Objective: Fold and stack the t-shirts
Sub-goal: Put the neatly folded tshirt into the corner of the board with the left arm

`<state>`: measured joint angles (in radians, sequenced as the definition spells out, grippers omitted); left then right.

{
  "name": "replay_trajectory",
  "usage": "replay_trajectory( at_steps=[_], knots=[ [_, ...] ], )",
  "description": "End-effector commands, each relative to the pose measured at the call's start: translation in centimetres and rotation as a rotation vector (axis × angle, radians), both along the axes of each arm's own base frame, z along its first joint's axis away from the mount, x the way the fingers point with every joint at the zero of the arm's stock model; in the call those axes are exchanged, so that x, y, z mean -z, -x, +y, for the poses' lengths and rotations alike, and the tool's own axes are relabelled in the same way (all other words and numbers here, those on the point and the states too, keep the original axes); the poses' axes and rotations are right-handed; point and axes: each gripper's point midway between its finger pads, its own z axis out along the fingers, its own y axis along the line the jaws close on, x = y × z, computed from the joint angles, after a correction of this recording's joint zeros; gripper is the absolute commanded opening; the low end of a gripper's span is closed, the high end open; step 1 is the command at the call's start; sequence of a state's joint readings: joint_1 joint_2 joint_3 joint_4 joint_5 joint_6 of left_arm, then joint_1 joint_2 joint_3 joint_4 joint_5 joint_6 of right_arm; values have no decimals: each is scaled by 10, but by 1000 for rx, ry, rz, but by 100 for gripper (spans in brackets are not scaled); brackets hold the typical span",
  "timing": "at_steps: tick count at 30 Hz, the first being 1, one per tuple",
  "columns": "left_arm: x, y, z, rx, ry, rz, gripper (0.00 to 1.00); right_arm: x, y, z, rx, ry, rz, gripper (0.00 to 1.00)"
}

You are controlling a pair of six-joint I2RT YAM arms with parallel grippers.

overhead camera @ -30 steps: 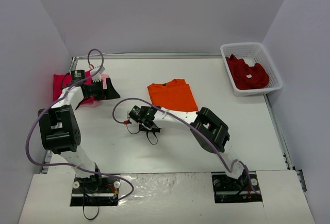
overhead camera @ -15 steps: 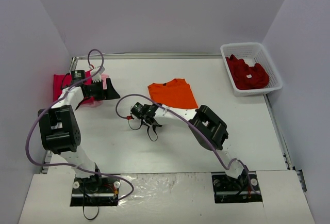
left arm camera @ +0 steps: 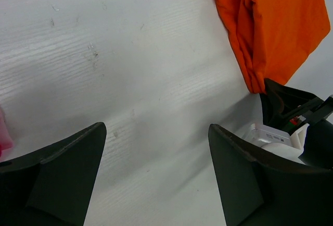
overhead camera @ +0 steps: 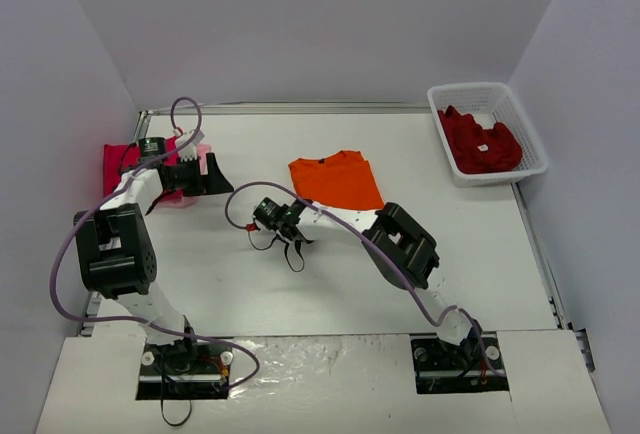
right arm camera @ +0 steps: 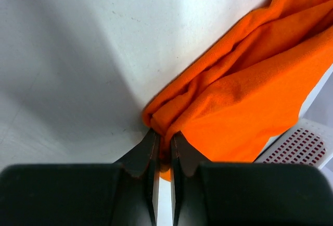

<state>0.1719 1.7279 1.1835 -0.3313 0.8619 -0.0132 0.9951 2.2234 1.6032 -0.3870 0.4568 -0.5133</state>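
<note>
The bright orange t-shirt lies folded at the middle of the table. My right gripper is shut on its near-left corner, and a bunched fold of orange cloth is pinched between the fingertips. My left gripper stands open over bare table beside the magenta-pink t-shirt and the pale pink t-shirt at the left edge, with nothing between its fingers. The orange t-shirt also shows at the top right of the left wrist view. Dark red t-shirts lie heaped in the basket.
A white lattice basket stands at the far right corner; part of it shows in the right wrist view. Grey walls close in the table on three sides. The right arm's wrist shows in the left wrist view.
My right gripper moved a little toward the orange t-shirt and closed on its corner. The left arm has not moved.
</note>
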Motion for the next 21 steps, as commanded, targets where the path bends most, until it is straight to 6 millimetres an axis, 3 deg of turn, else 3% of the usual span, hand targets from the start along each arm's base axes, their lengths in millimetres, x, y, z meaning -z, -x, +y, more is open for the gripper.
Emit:
replay_trajectory(
  at_steps=[1,6,11,18,21],
  knots=[
    [-23,-4,1,-16,8,-55,79,-12,2,3,7,-25,25,0],
    [-19,-8,-2,-94,56,24,79,-47,-8,10,-12,-58,-24,0],
    [-20,-12,-27,-102,174,109,79,-71,-12,16,-7,-99,-49,0],
    [-10,-17,-74,-42,316,281,80,-77,-17,19,3,-119,-50,0],
    [0,-16,-92,-23,333,340,91,-75,-18,21,8,-121,-42,0]
  ],
)
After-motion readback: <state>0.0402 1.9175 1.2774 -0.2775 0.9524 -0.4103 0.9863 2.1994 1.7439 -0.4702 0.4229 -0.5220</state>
